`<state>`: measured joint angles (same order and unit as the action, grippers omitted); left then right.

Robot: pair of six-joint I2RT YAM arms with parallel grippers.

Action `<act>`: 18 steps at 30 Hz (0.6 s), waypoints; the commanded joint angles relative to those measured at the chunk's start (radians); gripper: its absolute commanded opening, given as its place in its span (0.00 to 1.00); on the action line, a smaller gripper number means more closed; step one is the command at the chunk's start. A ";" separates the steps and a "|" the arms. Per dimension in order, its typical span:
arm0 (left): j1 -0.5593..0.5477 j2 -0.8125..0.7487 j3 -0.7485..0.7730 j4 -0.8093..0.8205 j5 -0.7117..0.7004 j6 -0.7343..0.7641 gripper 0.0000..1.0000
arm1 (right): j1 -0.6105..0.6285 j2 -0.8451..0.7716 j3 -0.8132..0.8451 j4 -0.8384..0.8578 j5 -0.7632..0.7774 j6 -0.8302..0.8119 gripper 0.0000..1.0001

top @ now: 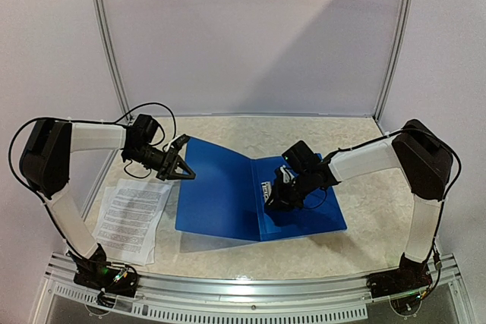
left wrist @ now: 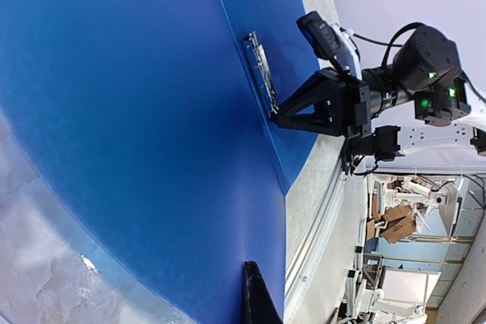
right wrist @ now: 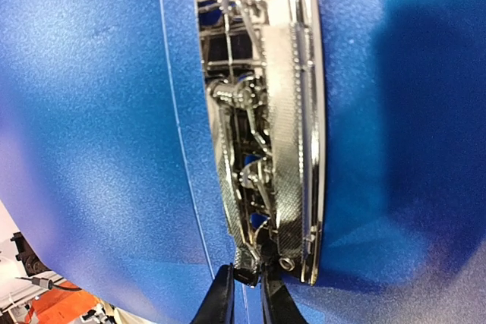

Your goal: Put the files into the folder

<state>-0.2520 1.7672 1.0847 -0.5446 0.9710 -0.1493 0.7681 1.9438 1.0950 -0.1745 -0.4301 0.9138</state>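
Open royal-blue folder (top: 220, 202) in the middle of the worktop (top: 364, 187), right cover flat, left cover tilted up with a shadow under its near edge. Left tool (top: 186, 171) clenched on the far part of that raised cover's outer edge. Right tool (top: 275, 196) down at the spine, fingertips nearly together, grasping one end of the metal clip (right wrist: 281, 127). Files (top: 133, 218) flat on the worktop to the left, just beside the folder's left edge, close to the worktop's left rim, outside the folder. Open worktop beyond the folder's far edge and to the right of its right cover; only a narrow strip between its near edge and the arm bases
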 commanded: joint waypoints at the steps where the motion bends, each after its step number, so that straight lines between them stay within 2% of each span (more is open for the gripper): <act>1: 0.014 -0.021 0.003 0.007 -0.039 0.040 0.00 | -0.012 -0.016 -0.043 0.007 -0.007 0.012 0.12; 7: 0.014 -0.018 0.004 0.006 -0.038 0.043 0.00 | -0.018 -0.031 -0.052 0.029 -0.010 0.028 0.11; 13: 0.020 -0.015 0.006 0.001 -0.041 0.048 0.00 | -0.038 -0.025 -0.095 0.037 -0.005 0.044 0.00; 18: 0.032 0.000 0.015 -0.028 -0.048 0.071 0.00 | -0.056 -0.013 -0.170 0.082 0.022 0.079 0.00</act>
<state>-0.2512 1.7672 1.0847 -0.5541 0.9604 -0.1337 0.7498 1.9221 1.0031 -0.0261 -0.4789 0.9653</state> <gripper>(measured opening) 0.029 0.024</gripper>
